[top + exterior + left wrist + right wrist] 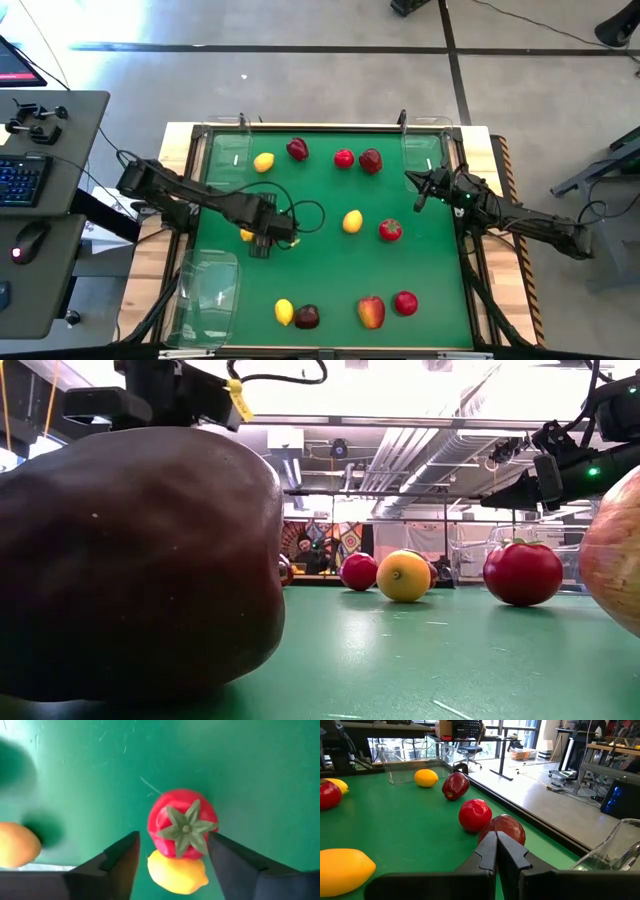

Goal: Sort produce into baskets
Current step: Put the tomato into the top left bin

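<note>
Left gripper (262, 240) hovers over the green mat (320, 270), fingers spread, nothing in them. A small yellow fruit (246, 234) sits just beside it on the left arm's side, partly tucked under the wrist; I can't tell if they touch.

Past the left gripper towards the right arm lie a lemon (352, 221), then a tomato (389, 230). Both are apart from the fingers. In the left wrist view another tomato and the partly tucked yellow fruit line up through the finger gap.

The closest basket (205, 290) to the left gripper is the clear tray at the mat's near corner. It looks empty.

Right gripper (496, 837) is pressed shut and idle, well apart from the left gripper at the far side of the mat.

Handling guess: these are light, hollow, rigid toy fruit with glossy skin, so slippery and quick to roll or squirt out if pinched off-centre. I'd take the lemon across its short waist, not end to end. For the tomato I'd grip the equator below the calyx, with moderate squeeze. No real breakage risk; the main one is nudging a neighbour.
</note>
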